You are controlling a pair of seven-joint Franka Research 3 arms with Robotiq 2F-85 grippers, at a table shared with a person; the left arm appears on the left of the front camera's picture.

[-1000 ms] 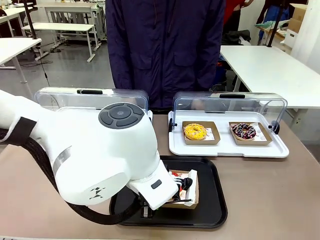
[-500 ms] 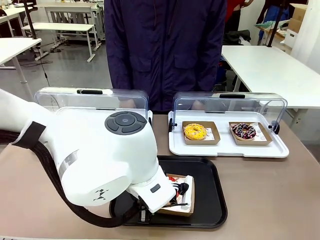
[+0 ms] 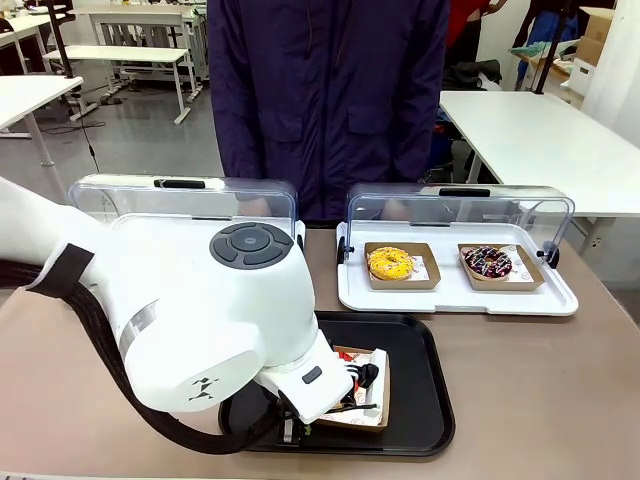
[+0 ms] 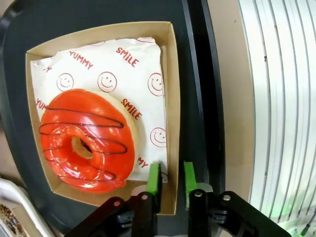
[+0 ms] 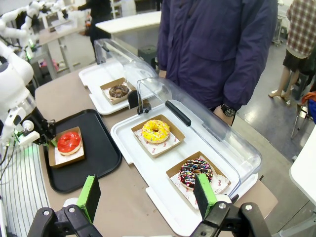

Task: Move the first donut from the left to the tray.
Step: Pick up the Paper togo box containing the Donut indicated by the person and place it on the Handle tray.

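A grey floor (image 3: 150, 140) is seen behind the brown worktop (image 3: 540, 380). White tables (image 3: 125, 55) are set at the far left, another white table (image 3: 550, 140) at the right. Cardboard boxes (image 3: 590, 40) are stacked in the far right corner.

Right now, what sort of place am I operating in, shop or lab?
Probably a lab dressed as a bakery counter: white trays under clear hinged lids hold boxed donuts, while plain white work tables stand behind. Another white robot arm works at a far table.
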